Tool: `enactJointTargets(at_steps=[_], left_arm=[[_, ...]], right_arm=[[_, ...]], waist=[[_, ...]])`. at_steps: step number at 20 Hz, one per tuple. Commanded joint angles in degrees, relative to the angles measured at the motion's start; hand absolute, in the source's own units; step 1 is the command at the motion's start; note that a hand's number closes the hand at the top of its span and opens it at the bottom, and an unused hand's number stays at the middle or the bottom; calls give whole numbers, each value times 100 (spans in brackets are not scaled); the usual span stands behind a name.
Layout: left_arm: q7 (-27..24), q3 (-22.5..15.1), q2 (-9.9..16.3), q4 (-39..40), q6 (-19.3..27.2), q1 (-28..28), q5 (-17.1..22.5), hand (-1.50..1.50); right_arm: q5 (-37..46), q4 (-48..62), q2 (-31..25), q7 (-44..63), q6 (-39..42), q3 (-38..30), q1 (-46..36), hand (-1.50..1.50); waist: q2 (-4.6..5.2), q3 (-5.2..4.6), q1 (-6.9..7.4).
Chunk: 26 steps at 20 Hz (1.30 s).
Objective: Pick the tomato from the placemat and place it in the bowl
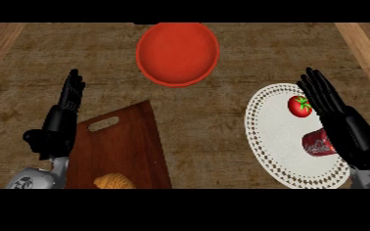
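A red tomato (299, 106) with a green stem lies on the white round placemat (278, 142) at the right. The red bowl (177, 53) stands at the far middle of the counter. My right hand (338, 120) is open with straight fingers, just right of the tomato and over the placemat's right side; it partly covers a red can (315, 143). At the left my left hand (60, 120) is open, fingers pointing away, beside the cutting board.
A dark wooden cutting board (130, 147) with a handle slot lies at the lower left; a yellowish bread piece (113, 181) sits at its near end. The red can lies on the placemat below the tomato.
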Motion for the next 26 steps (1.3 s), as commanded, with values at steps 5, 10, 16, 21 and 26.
enactJointTargets(at_steps=[5,10,16,21,26], left_arm=[[1158,194,686,42,-1284,-621,604,0],[1475,156,556,346,-1779,-814,984,0],[1579,256,619,11,-2016,-394,949,0],[1632,536,629,403,-2183,-665,1010,0],[1729,557,645,315,-2221,-641,1011,0]], right_arm=[[-1182,1834,-475,403,1780,-651,-786,150],[891,2626,-85,-1527,1011,-345,-819,-150],[1329,3416,-231,-3393,1702,-698,-992,-150],[1756,2168,-962,-1969,994,-811,-870,-150],[2288,1635,-1729,-473,1351,-423,-1270,-150]], waist=[[122,-31,257],[103,-31,186],[33,-42,165],[11,-58,23],[9,-64,67]])
